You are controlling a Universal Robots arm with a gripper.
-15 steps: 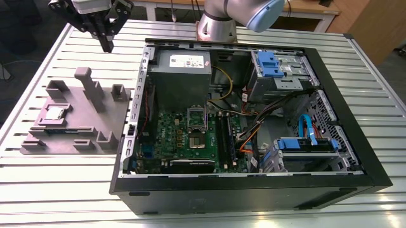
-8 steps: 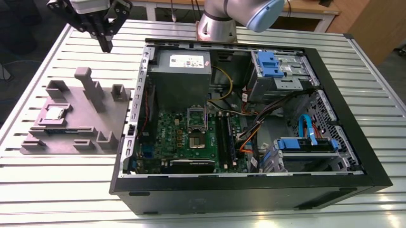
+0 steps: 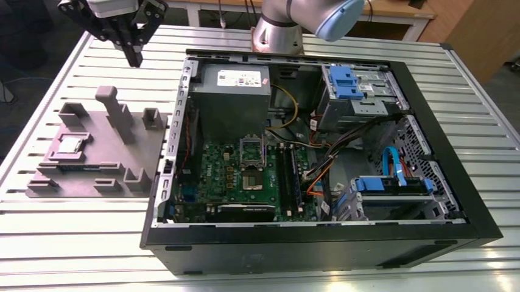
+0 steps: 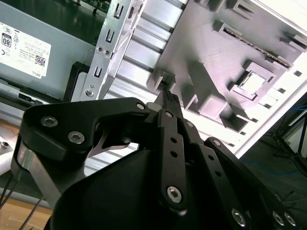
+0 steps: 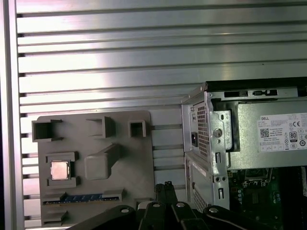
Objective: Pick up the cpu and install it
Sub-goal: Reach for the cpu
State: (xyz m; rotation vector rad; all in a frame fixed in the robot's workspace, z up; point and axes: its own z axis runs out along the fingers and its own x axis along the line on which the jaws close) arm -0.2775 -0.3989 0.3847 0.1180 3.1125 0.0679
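Observation:
The cpu (image 3: 72,145) is a small shiny silver square lying flat in a recess of the grey holder block (image 3: 122,152) on the slatted table, at the exterior view's left. It also shows in both wrist views, cpu (image 4: 253,81) and cpu (image 5: 59,170). My black gripper (image 3: 133,59) hangs high above the table, beyond the block's far edge and apart from the cpu. Its fingers meet at the tips with nothing between them, as the gripper (image 4: 168,98) and gripper (image 5: 166,186) show. The dark socket (image 3: 252,159) sits on the green motherboard inside the open computer case.
The black case (image 3: 325,243) lies on its side at the exterior view's right, holding a grey power supply (image 3: 231,91), cables and blue drive brackets (image 3: 345,82). A tall post rises from the holder block. The arm's base (image 3: 276,33) stands behind the case.

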